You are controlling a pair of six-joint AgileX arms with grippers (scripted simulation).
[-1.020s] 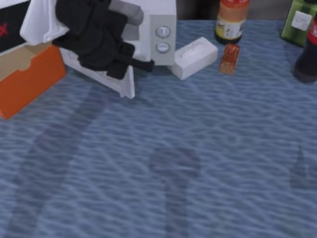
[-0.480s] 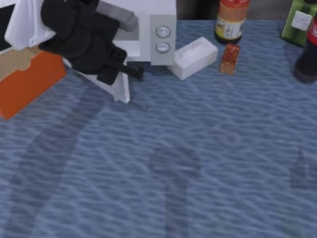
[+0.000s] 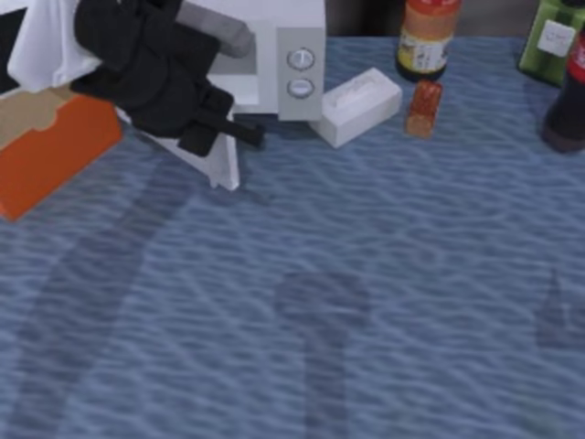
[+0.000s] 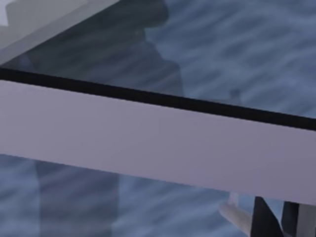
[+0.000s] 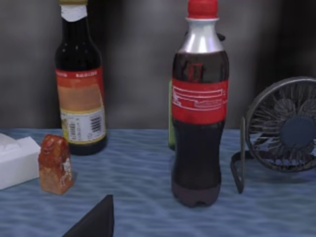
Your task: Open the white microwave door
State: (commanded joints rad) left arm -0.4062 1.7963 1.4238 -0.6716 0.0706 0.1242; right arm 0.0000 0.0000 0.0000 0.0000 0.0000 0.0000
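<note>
The white microwave (image 3: 274, 37) stands at the table's back left, its grey knob panel (image 3: 300, 73) facing the front. Its door (image 3: 219, 163) is swung wide open toward the left and shows edge-on as a white slab. My left gripper (image 3: 239, 131) sits at the door's free edge, shut on it, and the black arm hides part of the door. In the left wrist view the door's edge (image 4: 158, 143) crosses the whole picture as a pale band, with dark fingers (image 4: 266, 219) below it. My right gripper is out of the top view. One fingertip (image 5: 101, 212) shows, with nothing near it.
An orange box (image 3: 55, 151) lies left of the open door. A white carton (image 3: 358, 105), a small orange-red block (image 3: 423, 108) and a sauce bottle (image 3: 428, 37) stand right of the microwave. A cola bottle (image 3: 567, 101), a green bottle (image 3: 553, 37) and a small fan (image 5: 286, 131) stand far right.
From 1.0 s to 0.5 s ago my left arm drew leftward and the door swung wider open. Since then nothing has visibly moved.
</note>
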